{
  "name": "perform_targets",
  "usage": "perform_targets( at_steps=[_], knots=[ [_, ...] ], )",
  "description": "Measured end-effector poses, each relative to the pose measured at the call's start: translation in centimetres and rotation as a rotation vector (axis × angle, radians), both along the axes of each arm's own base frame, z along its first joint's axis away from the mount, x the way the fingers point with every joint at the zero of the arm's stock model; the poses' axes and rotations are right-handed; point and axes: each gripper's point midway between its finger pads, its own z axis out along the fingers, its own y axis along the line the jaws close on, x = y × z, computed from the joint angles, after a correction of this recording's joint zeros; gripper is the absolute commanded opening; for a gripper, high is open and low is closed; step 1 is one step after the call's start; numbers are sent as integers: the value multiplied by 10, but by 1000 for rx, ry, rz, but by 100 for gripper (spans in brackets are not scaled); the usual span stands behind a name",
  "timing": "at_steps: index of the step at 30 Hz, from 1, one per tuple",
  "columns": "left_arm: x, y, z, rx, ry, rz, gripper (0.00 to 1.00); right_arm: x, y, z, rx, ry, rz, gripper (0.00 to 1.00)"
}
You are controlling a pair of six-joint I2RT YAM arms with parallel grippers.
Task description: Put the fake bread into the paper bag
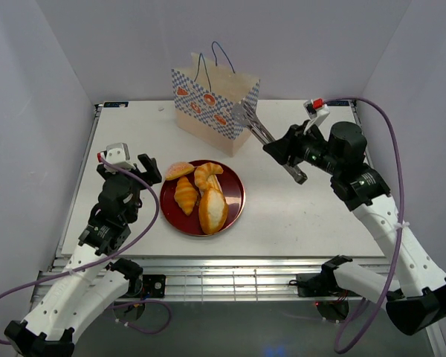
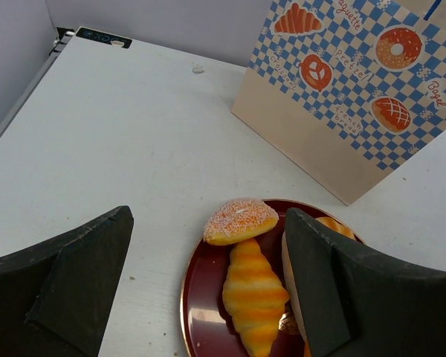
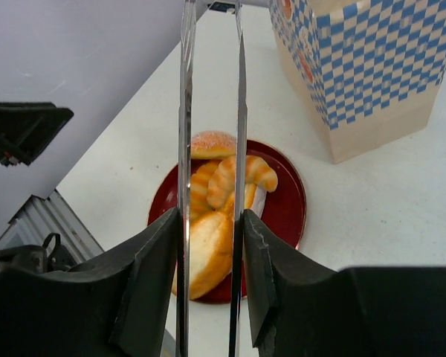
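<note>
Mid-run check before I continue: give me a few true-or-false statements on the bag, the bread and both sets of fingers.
1. The paper bag stands upright at the back of the table. True.
2. The left fingers are closed on a croissant. False: they are spread wide and hold nothing.
3. The right fingers grip a pair of tongs. True.
4. The fake bread lies on the bare table. False: all the pieces in view sit on the red plate.
5. The plate touches the bag. False: a strip of white table shows between them.
</note>
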Motion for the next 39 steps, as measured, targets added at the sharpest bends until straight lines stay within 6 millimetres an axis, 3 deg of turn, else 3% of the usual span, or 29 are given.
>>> perform_targets(
  at_steps=[11, 18, 28, 39],
  knots=[
    [1, 5, -1, 8, 4, 32, 93, -73, -30, -78, -107, 92, 59, 45],
    [2, 6, -3, 17, 11, 36, 93, -112, -38, -124, -172, 167, 150, 47],
    [2, 6, -3, 18, 11, 35, 93, -135, -29, -182, -168, 353, 246, 53],
    [1, 5, -1, 14, 5, 31, 93, -139, -15, -204, -80, 443, 249, 61]
  ],
)
